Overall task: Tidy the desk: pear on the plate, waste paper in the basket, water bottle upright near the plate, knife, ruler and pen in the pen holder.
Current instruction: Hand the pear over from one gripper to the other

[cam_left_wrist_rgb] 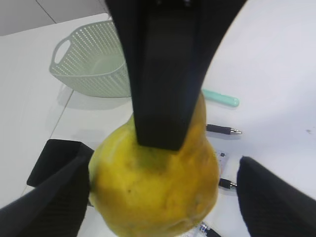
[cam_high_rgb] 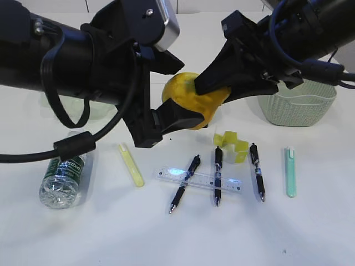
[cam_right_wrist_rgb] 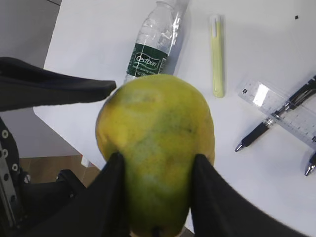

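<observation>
Exterior view: pear [cam_high_rgb: 191, 102] in mid-air handover above the desk's [cam_high_rgb: 310, 233] middle.
Right gripper [cam_right_wrist_rgb: 157, 197] pinches the pear's narrow end; left gripper [cam_left_wrist_rgb: 158, 192] stands spread wide, one finger on each side, apparently not yet clamping. Likely best for the left to close firmly before the right lets go. Basket [cam_high_rgb: 299, 108] near the far right edge looks empty; plate barely visible behind the left arm.

Right gripper [cam_high_rgb: 213, 94] clamps the pear [cam_high_rgb: 191, 102] above the desk [cam_high_rgb: 310, 233]; left gripper [cam_high_rgb: 166, 119] open beside it.
</observation>
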